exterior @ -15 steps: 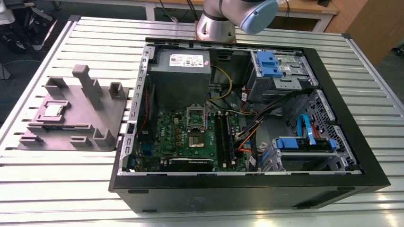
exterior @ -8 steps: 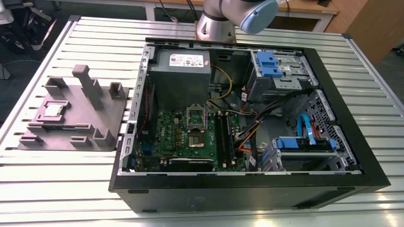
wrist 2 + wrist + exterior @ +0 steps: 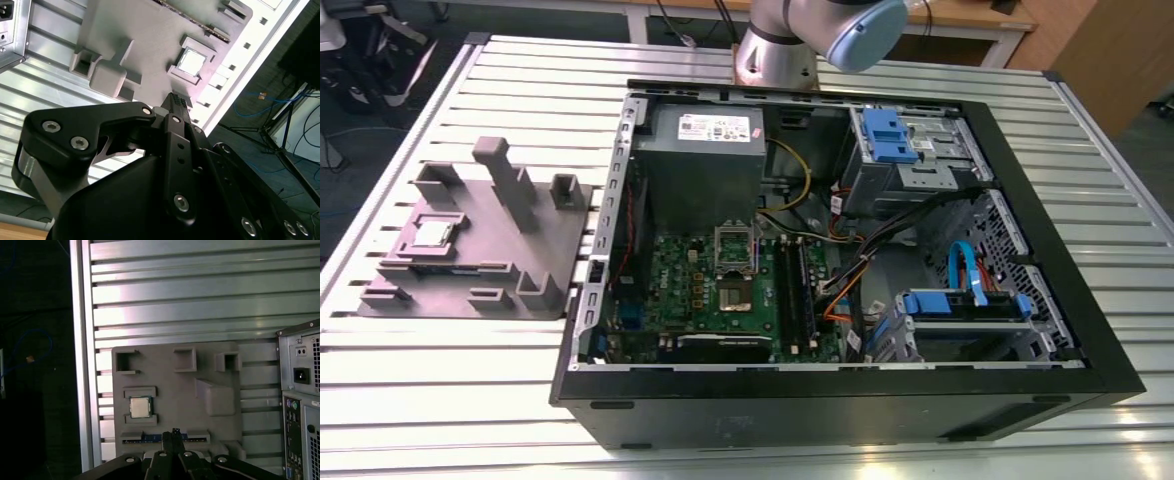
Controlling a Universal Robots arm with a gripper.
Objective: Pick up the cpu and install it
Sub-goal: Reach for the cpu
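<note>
We are looking down past the gripper (image 3: 173, 432) (image 3: 177, 100), whose two black fingers are pressing tip to tip in both wrist views, clenched with nothing between them. It is hovering above the near edge of the grey holder block (image 3: 170, 390) (image 3: 145, 30) (image 3: 480, 250), not touching it. The cpu (image 3: 140, 407) (image 3: 192, 61) (image 3: 432, 232) is lying flat in its square recess on that block, metal top facing up, just ahead of the fingertips and slightly off to one side of them, clearly apart from the tool. The block is resting on the slatted metal table (image 3: 200, 290) (image 3: 40, 115) (image 3: 520, 60). The open computer case (image 3: 854, 400) (image 3: 300, 390) is sitting beside the block, further from the fingertips than the cpu, with its green motherboard (image 3: 680, 270) lying exposed in the exterior view.
</note>
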